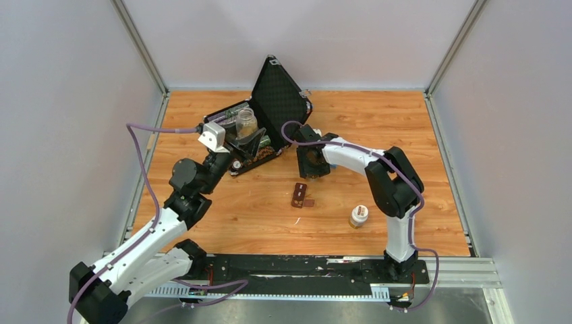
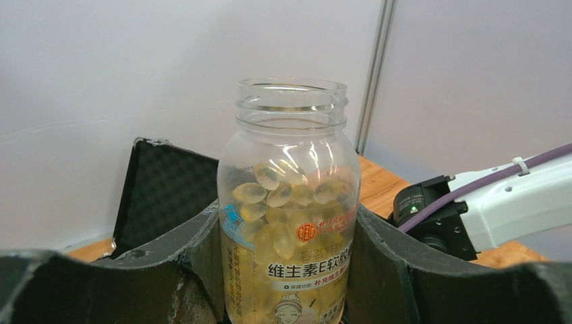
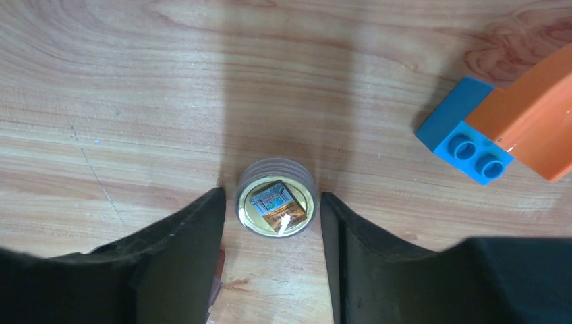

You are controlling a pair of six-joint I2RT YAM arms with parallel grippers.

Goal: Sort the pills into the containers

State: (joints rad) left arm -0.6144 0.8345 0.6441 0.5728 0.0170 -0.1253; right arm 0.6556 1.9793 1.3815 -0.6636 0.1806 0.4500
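While the containers (image 1: pixel 299 194) are upright, left claw (image 2: pixel 287 233) grips bottle (image 2: pixel 290 162), right claw (image 3: pixel 273 199) spread

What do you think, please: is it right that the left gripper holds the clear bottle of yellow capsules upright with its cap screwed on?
Not quite. The bottle has no cap on it: its threaded mouth stands open, as the left wrist view shows. The rest is right: the left gripper holds it upright, with yellow capsules inside.
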